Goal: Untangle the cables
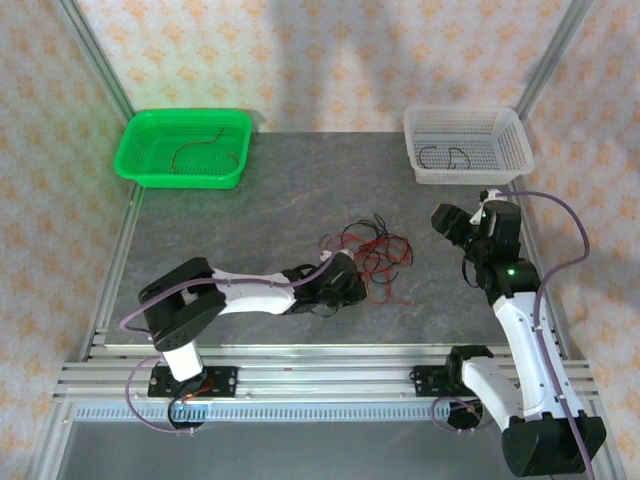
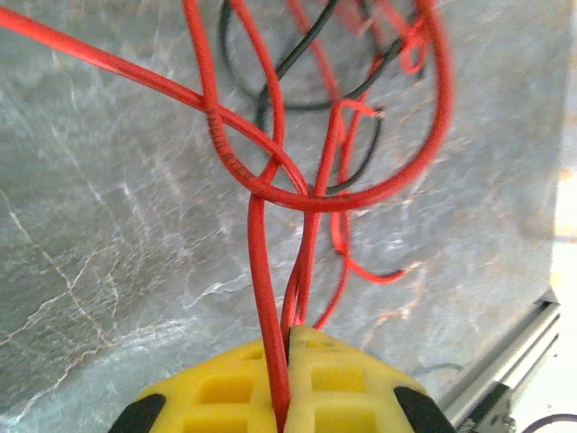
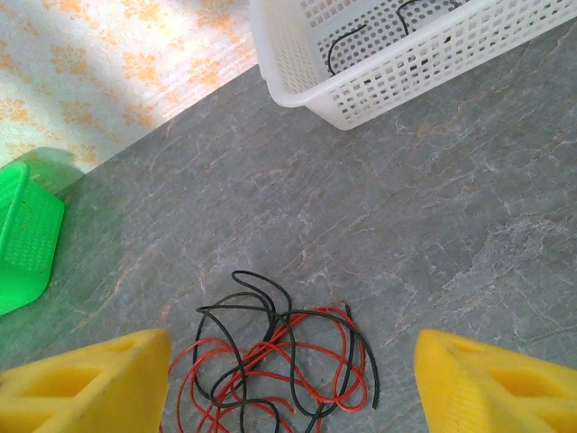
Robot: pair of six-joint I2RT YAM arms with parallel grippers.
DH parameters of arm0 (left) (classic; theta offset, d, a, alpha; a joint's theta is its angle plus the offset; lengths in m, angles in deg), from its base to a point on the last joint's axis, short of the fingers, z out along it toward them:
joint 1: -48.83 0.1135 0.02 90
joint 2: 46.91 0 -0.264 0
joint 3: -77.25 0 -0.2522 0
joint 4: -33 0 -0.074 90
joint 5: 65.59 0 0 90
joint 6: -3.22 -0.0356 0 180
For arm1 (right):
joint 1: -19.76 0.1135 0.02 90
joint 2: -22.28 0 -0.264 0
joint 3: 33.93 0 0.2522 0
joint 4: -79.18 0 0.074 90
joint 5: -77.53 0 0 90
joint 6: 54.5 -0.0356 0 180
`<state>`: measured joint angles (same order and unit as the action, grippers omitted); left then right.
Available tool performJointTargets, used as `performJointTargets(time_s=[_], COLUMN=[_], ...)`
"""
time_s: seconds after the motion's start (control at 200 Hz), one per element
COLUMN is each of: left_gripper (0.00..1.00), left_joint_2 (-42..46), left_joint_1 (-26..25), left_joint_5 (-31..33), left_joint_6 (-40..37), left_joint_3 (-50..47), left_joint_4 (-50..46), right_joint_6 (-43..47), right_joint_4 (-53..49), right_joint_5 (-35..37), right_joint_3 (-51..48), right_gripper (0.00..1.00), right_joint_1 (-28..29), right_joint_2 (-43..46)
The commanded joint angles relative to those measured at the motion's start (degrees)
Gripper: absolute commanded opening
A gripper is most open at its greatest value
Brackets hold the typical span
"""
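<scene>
In the overhead view we see the cables [image 1: 370, 255], a loose tangle of thin red and black wires, lying on the grey bench [image 1: 270, 200] just right of the frame's centre. The left tool [image 1: 348, 283] reaches in from the lower left and meets the tangle at its lower left edge.

In the left wrist view, the yellow pads [image 2: 343, 388] at the bottom of the frame are pressed together on a couple of red strands. The strands rise out of the seam between the pads towards the top of the frame. There they cross a large red loop and some black wire lying on the bench.

The right tool [image 1: 452, 222] sits at the right of the overhead view, apart from the tangle and below the white basket [image 1: 420, 172]. Its wrist view shows its two yellow fingers [image 3: 90, 383] spread wide in the lower corners with nothing between them, and the tangle on the bench low in the middle of the frame.

A green basket [image 1: 135, 165] stands at the upper left of the overhead view with one dark, curved wire [image 1: 200, 148] inside. The white basket at the upper right holds a black wire [image 1: 447, 157].
</scene>
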<state>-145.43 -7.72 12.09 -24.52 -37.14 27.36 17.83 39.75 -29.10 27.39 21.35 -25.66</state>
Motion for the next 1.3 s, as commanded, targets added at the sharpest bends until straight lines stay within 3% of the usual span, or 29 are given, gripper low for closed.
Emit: performJointTargets(time_s=[0.0, 0.2, 0.521, 0.756, 0.946, 1.106, 1.296], left_gripper=[0.0, 0.0, 0.0, 0.0, 0.0, 0.0, 0.0], left_joint_2=[5.84, 12.57, 18.32, 18.1, 18.62, 19.5, 20.42], left_joint_1=[0.76, 1.29, 4.46, 5.53, 5.67, 6.03, 6.27], left_joint_5=[4.29, 8.17, 10.18, 9.91, 9.53, 9.42, 8.93], left_joint_6=[-5.8, -12.03, -16.73, -19.15, -19.98, -20.59, -21.38], left_joint_3=[4.22, 11.37, 16.79, 20.31, 21.35, 21.53, 21.06], left_joint_4=[-7.65, -22.93, -28.56, -30.0, -30.09, -29.92, -29.49], right_joint_6=[-1.11, -1.96, -7.97, -13.06, -28.94, -52.45, -61.95], right_joint_4=[0.36, 1.83, 8.42, 16.58, 31.63, 54.19, 57.04], right_joint_5=[-1.14, -7.1, -16.83, -12.48, -10.57, -10.73, -7.46], right_joint_3=[-0.96, -3.39, -10.81, -12.43, -14.46, -20.74, -20.0], right_gripper=[0.71, 0.71, 0.71, 0.71, 0.71, 0.71, 0.71], right_joint_1=[0.26, 0.39, 2.55, 14.93, 22.84, 25.77, 26.9], right_joint_2=[1.16, 2.77, 6.74, 1.57, -8.13, -14.46, -17.22])
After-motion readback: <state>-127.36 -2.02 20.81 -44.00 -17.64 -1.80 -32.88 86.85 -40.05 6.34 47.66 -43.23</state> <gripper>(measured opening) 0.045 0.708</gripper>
